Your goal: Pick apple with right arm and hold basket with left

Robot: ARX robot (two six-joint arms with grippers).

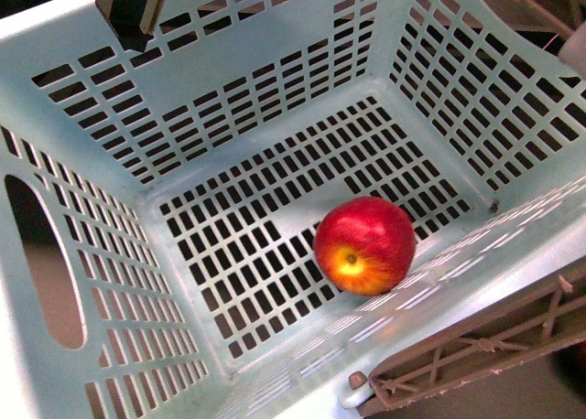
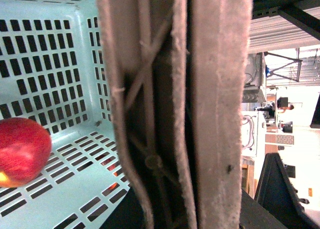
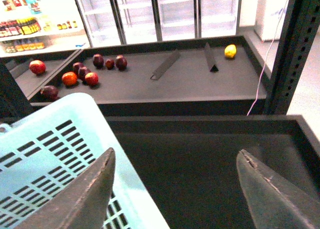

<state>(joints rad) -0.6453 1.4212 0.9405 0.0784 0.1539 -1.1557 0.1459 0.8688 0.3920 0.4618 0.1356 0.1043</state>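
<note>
Dark shelves (image 3: 200, 74) behind; right gripper (image 3: 176, 154) spread wide, left gripper in view; apple (image 1: 364, 245) inside basket (image 1: 55, 35).

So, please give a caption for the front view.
Red apple resting on the slotted floor of the mint basket.

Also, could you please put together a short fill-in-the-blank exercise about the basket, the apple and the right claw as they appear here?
1. The apple lies on the slotted ___ of the basket.
2. The right claw is ___, with nothing between its fingers.
3. In the right wrist view, the fruit lying alone on the dark shelf is ___ in colour.
Missing words: floor; open; yellow.
</note>
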